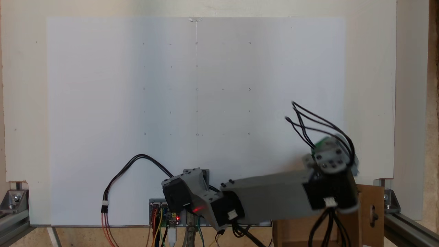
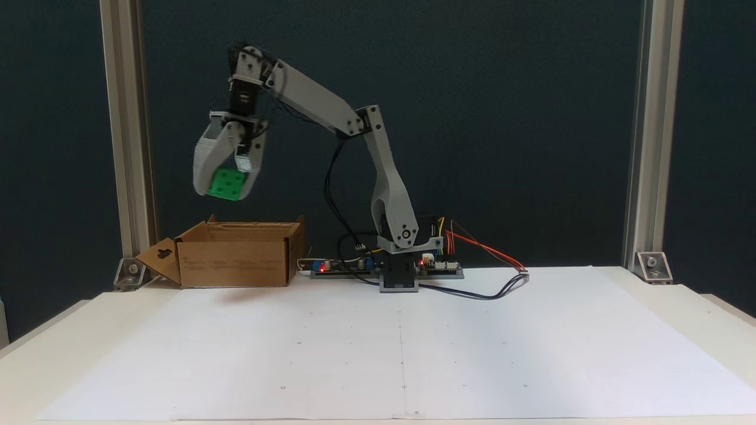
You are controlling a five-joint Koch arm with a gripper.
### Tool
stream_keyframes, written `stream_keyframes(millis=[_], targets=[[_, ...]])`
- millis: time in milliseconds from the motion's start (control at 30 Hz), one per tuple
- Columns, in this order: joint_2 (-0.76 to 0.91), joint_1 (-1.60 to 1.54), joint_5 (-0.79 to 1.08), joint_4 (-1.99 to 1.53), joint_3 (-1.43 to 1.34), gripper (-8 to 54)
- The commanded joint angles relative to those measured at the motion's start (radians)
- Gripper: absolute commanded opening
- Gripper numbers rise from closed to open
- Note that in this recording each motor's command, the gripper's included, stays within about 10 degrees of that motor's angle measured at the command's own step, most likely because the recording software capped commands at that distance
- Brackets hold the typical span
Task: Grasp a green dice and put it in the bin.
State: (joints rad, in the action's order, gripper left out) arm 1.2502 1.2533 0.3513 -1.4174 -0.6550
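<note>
Gripper [image 2: 227, 184], seen at the upper left of a fixed view, is hanging downward from the wrist and clasping the green dice [image 2: 225, 183] between its two pale ribbed jaws; several dark pips are showing on the face turned toward the camera. Directly beneath, well apart from the cube, the bin [image 2: 236, 255] is sitting open-topped on the table [image 2: 703, 307], its left flap [image 2: 160, 258] folding outward and showing a keyhole-shaped cutout. Moving rightward, the grey arm [image 2: 319, 106] is sloping down from the wrist to an elbow, then descending to its base [image 2: 401, 277], where a circuit board is glowing with small red lights and black, red and yellow wires [image 2: 490, 260] are trailing onto the white paper sheet [image 2: 401, 348]. Aluminium posts [image 2: 641, 136] are standing at both sides against a dark backdrop. In a fixed view from above, the arm [image 1: 271, 197] is reaching toward the lower right, a sliver of green [image 1: 322, 143] is peeking beside the wrist, and the cardboard flap [image 1: 372, 206] is lying under it
</note>
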Motion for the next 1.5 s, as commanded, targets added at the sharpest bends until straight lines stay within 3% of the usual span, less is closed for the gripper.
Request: stream_keyframes(millis=[0, 500, 767, 800, 900, 1033, 1200, 1467], targets=[[-0.015, 0.077, 0.104, -0.175, 0.077, 11.6], [-0.204, 0.597, 0.291, -0.175, 0.112, 11.6], [-0.273, 0.624, 0.293, -0.175, 0.049, 11.6], [-0.273, 0.623, 0.293, -0.175, 0.038, 13.9], [-0.273, 0.623, 0.291, -0.175, -0.017, 32.8], [-0.273, 0.618, 0.291, -0.175, -0.034, 46.4], [-0.230, 0.558, 0.276, -0.100, -0.034, 45.0], [0.106, 0.209, -0.011, 0.054, -0.032, 43.9]])
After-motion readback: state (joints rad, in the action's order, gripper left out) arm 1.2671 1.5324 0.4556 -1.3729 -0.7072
